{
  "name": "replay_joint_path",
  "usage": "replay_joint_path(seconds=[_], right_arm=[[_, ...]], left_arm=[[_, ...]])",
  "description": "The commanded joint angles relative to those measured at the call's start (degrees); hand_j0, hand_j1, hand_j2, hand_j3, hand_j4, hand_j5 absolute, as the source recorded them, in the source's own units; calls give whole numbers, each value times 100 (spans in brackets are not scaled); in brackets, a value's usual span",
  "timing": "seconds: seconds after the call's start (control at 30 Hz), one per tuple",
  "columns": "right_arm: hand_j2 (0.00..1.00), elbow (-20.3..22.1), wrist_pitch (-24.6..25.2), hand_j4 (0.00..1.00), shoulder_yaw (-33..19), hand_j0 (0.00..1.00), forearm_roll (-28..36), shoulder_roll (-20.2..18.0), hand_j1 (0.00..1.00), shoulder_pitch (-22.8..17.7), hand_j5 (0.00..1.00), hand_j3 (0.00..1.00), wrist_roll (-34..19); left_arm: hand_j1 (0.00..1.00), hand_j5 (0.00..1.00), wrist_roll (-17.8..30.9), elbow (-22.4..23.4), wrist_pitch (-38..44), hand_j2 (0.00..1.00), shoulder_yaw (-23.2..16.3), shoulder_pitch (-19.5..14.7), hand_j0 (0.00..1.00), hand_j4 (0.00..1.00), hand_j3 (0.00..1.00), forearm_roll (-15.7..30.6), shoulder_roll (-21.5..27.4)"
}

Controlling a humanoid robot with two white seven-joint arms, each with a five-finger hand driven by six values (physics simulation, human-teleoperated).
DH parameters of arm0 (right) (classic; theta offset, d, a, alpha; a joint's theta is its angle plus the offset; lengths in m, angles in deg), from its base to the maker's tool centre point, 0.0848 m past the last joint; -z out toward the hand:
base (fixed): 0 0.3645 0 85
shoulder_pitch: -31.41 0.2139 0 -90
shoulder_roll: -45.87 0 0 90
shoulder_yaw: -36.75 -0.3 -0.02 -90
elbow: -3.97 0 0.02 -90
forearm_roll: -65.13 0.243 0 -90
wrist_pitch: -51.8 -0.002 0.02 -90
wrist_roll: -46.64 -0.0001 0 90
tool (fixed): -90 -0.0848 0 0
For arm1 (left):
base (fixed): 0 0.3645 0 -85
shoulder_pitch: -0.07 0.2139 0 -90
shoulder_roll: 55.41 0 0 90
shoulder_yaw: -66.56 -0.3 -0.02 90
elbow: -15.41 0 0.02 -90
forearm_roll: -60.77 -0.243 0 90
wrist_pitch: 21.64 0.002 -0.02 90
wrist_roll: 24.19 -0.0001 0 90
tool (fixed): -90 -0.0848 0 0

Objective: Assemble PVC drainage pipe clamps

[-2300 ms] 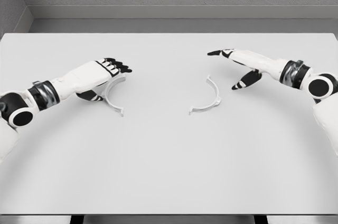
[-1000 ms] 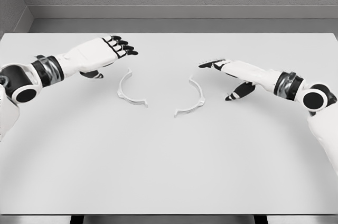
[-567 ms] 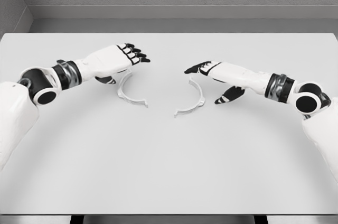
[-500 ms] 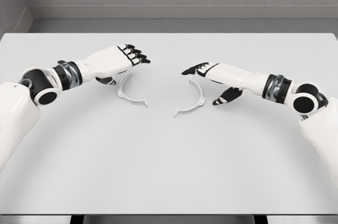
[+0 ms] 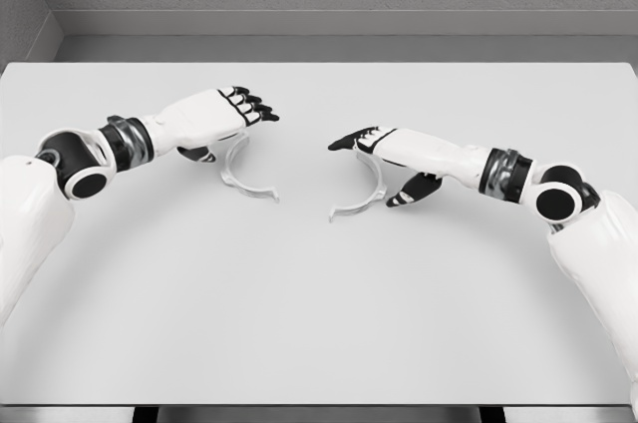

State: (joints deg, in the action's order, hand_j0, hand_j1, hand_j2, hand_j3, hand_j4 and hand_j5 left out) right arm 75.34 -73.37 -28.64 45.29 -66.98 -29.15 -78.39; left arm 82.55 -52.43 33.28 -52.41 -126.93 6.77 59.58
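Two white semicircular plastic clamp halves, the left half (image 5: 242, 172) and the right half (image 5: 365, 194), lie apart on the pale grey table (image 5: 319, 323), open sides facing. We judge the step as pre-grasp: our left hand (image 5: 217, 114) and right hand (image 5: 384, 149) hover over them with fingers extended, holding nothing. Next, each must grip its half and bring the ends together.

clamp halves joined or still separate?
Separate. The left clamp half and right clamp half lie apart on the table, bare tabletop between them.
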Motion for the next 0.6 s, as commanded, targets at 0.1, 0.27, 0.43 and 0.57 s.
replay_joint_path(seconds=[0.1,0.27,0.43,0.57], right_arm=[[100,-9,17,100,0,100,24,0,100,-26,100,100,3],[100,-88,17,100,8,100,-91,194,100,53,100,100,3],[100,-334,17,100,123,100,-222,326,100,193,100,100,3],[100,-466,17,100,131,100,-337,528,100,281,100,100,3]], left_arm=[[100,100,-4,7,8,100,-29,0,100,100,100,30,-38],[100,100,-4,130,8,100,-64,9,100,100,100,21,-152],[100,100,-4,148,8,100,-64,0,100,100,100,-23,-179],[100,100,-4,148,8,100,-73,-18,100,100,100,-23,-214]])
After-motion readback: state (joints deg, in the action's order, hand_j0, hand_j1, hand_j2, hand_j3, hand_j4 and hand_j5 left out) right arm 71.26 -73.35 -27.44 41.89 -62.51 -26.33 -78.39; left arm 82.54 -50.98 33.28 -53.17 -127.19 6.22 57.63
